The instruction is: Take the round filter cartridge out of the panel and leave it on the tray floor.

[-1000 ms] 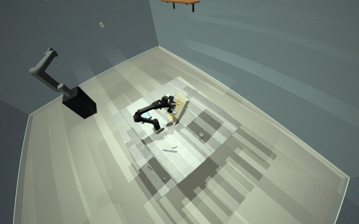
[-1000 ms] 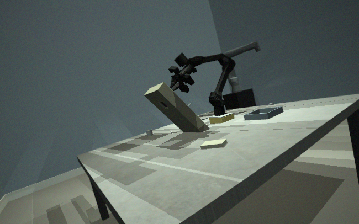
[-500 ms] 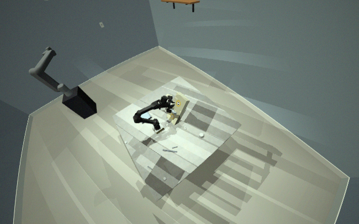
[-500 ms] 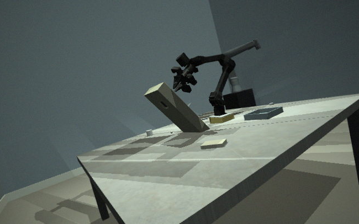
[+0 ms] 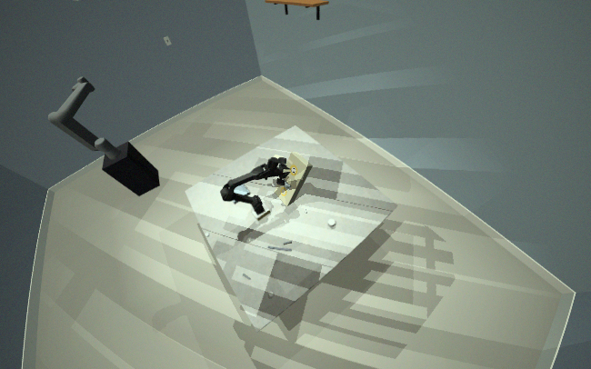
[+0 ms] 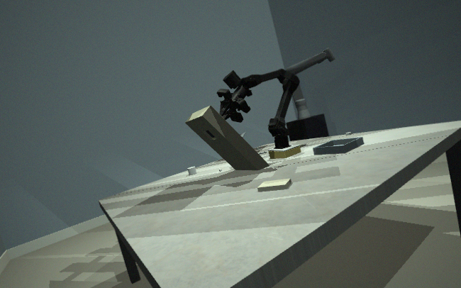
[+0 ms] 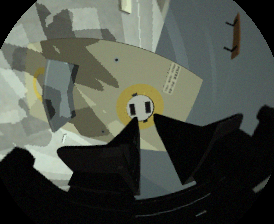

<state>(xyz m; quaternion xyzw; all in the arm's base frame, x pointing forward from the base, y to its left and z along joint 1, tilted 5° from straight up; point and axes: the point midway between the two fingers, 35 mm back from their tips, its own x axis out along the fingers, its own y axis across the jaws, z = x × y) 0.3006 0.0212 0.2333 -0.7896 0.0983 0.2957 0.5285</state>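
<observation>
The filter cartridge [image 5: 293, 170] [image 7: 140, 107] is a white disc with two dark slots, inside a yellow ring on the tilted beige service panel [image 6: 225, 139] [image 7: 183, 102]. It looks seated in the panel; the wrist view does not show whether it is exactly flush. My gripper [image 6: 222, 116] [image 7: 145, 118] is partly open and empty, with a narrow gap between its fingertips. The tips stand in front of the panel face, over the cartridge's lower edge in the wrist view; contact cannot be told. The blue-grey tray [image 6: 332, 150] lies beside the arm's base, with no cartridge visible in it.
A blue-grey plate-like part [image 7: 59, 92] stands out from the panel, partly hiding another yellow ring [image 7: 38, 82]. A cream block [image 6: 274, 185] lies behind the panel. A white cylinder [image 5: 331, 223] [image 6: 191, 171] and thin rods [image 5: 279, 248] lie on the table. A grey arm stands on a black box [image 5: 130, 172] beyond the table.
</observation>
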